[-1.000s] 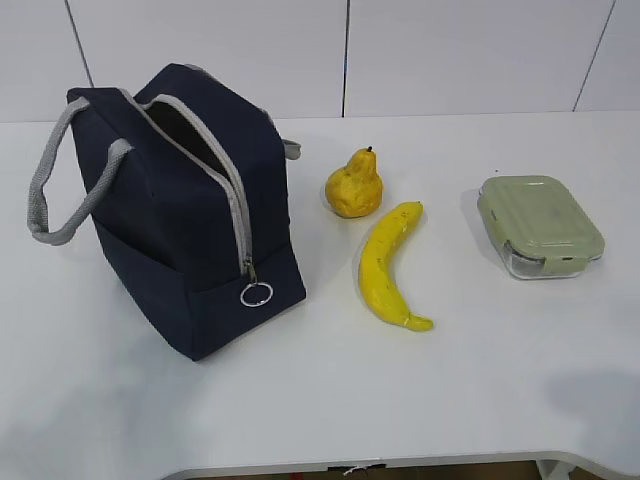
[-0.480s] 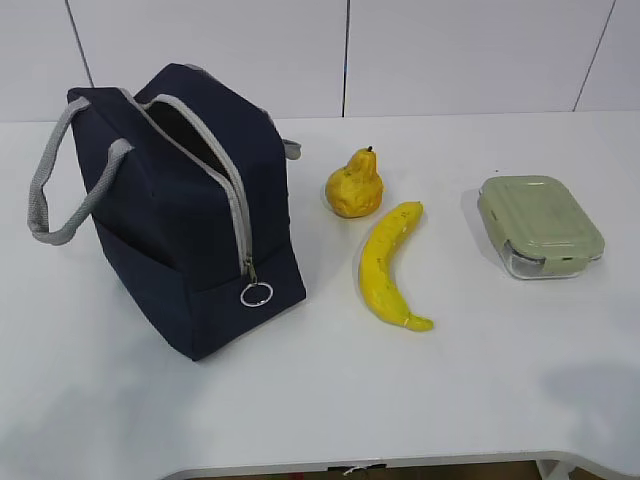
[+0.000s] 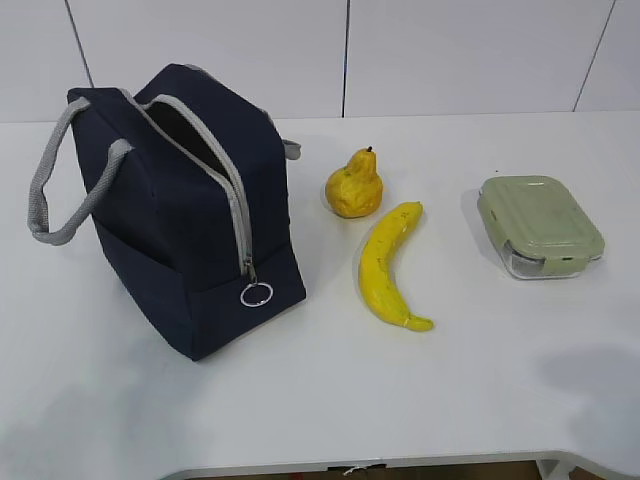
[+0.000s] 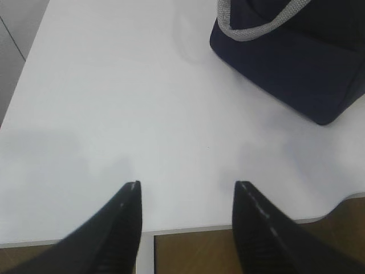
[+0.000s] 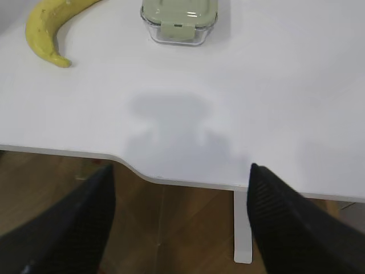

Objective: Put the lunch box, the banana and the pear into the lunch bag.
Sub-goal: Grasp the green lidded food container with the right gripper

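The box (image 5: 179,20) was seen straight ahead of the right gripper (image 5: 179,220), its jaws spread empty; left gripper (image 4: 187,228) likewise parted.

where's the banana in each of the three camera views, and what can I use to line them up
Exterior view: the banana lies centre-right, between the bag and the lunch box.
Left wrist view: not in it; only a corner of the bag shows.
Right wrist view: the banana is at the top left.
Shared landmark: the lunch box, right of the banana in both.
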Motion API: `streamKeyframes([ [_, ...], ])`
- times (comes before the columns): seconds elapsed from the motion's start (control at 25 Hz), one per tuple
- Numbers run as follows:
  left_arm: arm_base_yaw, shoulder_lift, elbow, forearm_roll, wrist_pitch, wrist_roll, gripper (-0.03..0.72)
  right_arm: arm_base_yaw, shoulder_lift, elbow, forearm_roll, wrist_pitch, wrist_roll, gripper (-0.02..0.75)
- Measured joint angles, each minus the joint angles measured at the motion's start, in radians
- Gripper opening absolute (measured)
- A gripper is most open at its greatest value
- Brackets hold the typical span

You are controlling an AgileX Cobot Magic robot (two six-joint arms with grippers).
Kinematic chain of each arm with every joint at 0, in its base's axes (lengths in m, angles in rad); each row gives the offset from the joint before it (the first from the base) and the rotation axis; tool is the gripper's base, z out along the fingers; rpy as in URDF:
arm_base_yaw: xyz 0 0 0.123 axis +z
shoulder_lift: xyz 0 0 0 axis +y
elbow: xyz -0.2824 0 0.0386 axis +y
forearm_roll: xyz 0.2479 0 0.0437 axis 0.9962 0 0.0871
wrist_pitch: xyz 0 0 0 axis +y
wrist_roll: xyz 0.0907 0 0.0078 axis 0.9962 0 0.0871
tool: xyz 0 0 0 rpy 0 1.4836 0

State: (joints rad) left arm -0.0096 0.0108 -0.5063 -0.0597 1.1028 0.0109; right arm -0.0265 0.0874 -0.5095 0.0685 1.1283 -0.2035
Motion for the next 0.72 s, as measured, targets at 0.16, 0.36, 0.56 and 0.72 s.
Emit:
streamKeyframes([
  [0.16,0.000,0.000,0.000,0.000,0.000,0.000,0.377,0.000,0.032,-0.027,-0.002,-0.016,0.000,0.587],
  [0.36,0.000,0.000,0.000,0.000,0.000,0.000,0.377,0.000,0.117,-0.076,-0.032,-0.043,0.000,0.587],
  [0.56,0.000,0.000,0.000,0.000,0.000,0.000,0.377,0.000,0.197,-0.126,-0.074,-0.090,0.000,0.587],
  [0.72,0.000,0.000,0.000,0.000,0.000,0.000,0.377,0.000,0.262,-0.155,-0.078,-0.120,0.000,0.587],
])
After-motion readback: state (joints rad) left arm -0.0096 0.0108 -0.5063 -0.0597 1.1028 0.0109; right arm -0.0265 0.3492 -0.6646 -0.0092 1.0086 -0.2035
